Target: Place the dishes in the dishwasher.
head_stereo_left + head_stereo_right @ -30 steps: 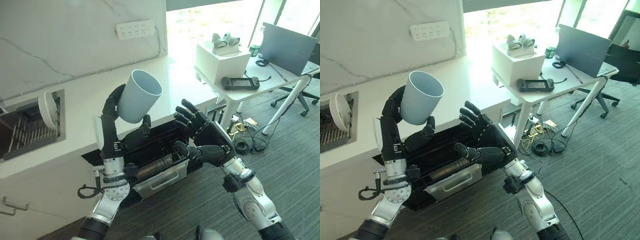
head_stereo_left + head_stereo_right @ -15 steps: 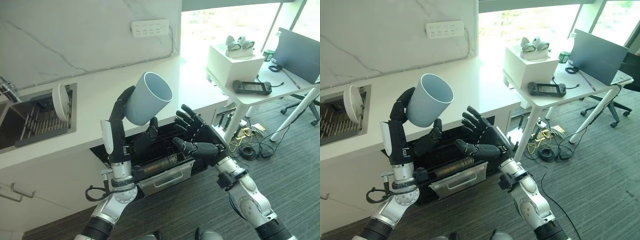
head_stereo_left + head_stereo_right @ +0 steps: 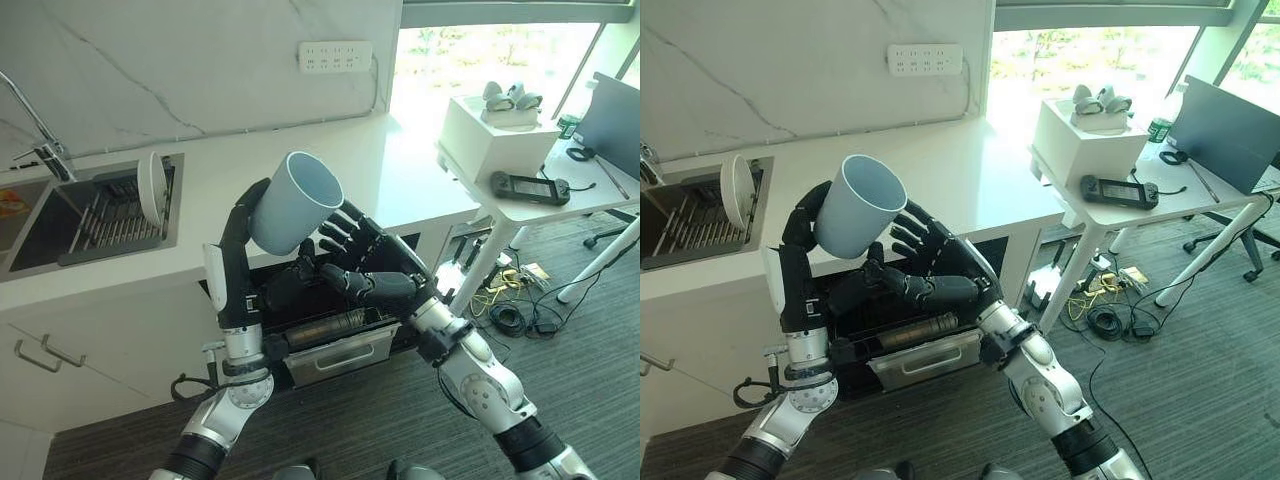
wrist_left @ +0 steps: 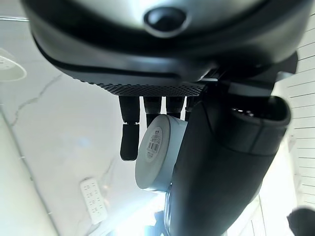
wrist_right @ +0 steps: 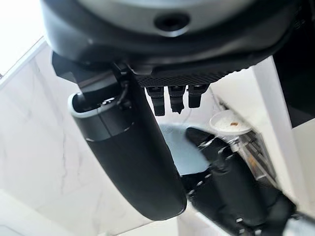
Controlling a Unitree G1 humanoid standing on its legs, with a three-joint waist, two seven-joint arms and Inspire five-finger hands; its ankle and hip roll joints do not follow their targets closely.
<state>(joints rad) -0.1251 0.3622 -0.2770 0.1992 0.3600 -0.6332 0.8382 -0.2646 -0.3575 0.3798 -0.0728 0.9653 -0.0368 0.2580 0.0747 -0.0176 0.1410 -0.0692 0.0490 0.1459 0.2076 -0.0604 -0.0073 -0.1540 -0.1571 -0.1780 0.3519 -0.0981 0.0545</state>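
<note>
A pale blue-grey cup [image 3: 293, 205] is held up in the air, mouth tilted up and to the right, with my left hand [image 3: 238, 228] shut on it: fingers behind it, thumb under its base. In the left wrist view the cup's [image 4: 156, 158] labelled bottom shows between the fingers [image 4: 129, 138] and the thumb. My right hand [image 3: 378, 275] is open, fingers spread, right beside the cup on its right; I cannot tell whether they touch. Below both hands the dishwasher drawer [image 3: 338, 348] stands pulled out from under the counter.
A sink [image 3: 100, 215] with a metal rack holds an upright white plate [image 3: 152, 186] at the left of the white counter [image 3: 390, 170]. At the right stands a white table [image 3: 580, 190] with a box [image 3: 500, 125] and a game controller [image 3: 525, 185]. Cables [image 3: 512, 318] lie on the carpet.
The camera has swung left, so the sink shows more. My right hand has moved left to the cup's side. The left hand still holds the cup raised.
</note>
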